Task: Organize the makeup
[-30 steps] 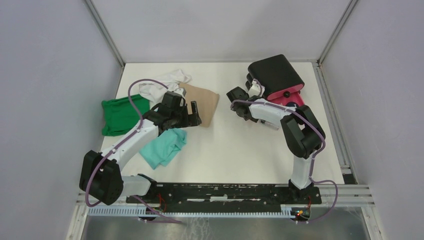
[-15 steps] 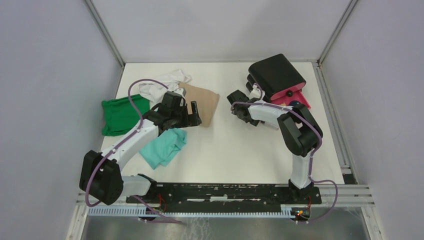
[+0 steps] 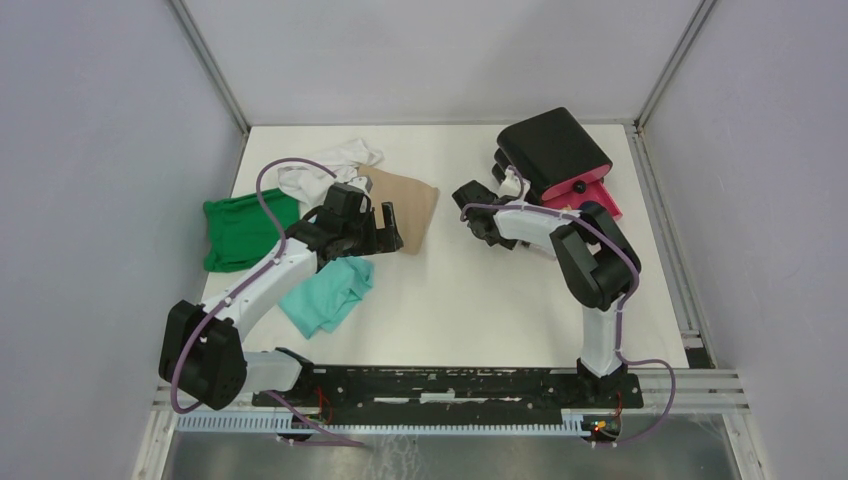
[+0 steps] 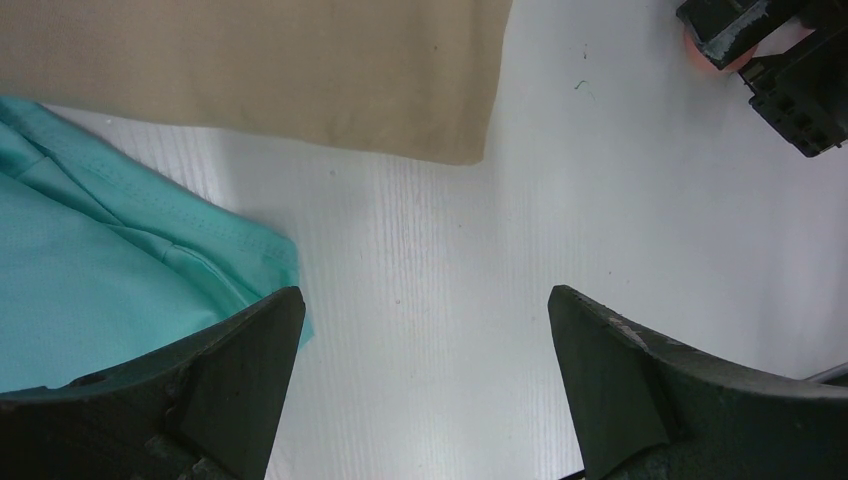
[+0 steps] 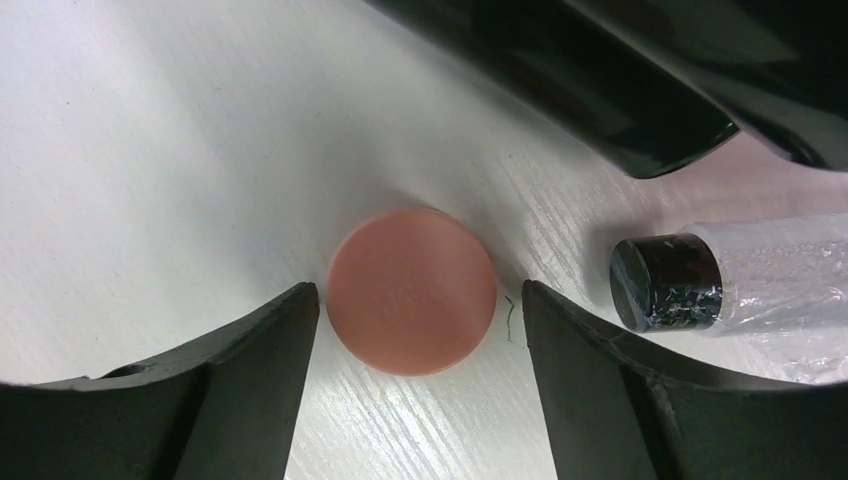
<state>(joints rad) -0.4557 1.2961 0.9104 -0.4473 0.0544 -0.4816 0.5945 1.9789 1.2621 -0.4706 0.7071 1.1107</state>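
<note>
In the right wrist view a salmon-pink round puff (image 5: 411, 291) lies flat on the white table. It sits between the fingers of my right gripper (image 5: 420, 294), which is open with a thin gap on each side. Just right of it lies a clear vial with a black cap (image 5: 667, 282). From above, the right gripper (image 3: 507, 172) is low beside the black box (image 3: 552, 150), and it hides the puff. My left gripper (image 4: 425, 300) is open over bare table, between the tan cloth (image 4: 250, 70) and the teal cloth (image 4: 100, 270).
The black box's pink drawer (image 3: 585, 195) stands pulled out toward the right arm. On the left side lie a green cloth (image 3: 240, 230), a white cloth (image 3: 325, 170), the tan cloth (image 3: 405, 205) and the teal cloth (image 3: 325, 295). Grey walls enclose the table.
My right arm's elbow has swung slightly left while its gripper stayed beside the black box. The left arm has not moved.
</note>
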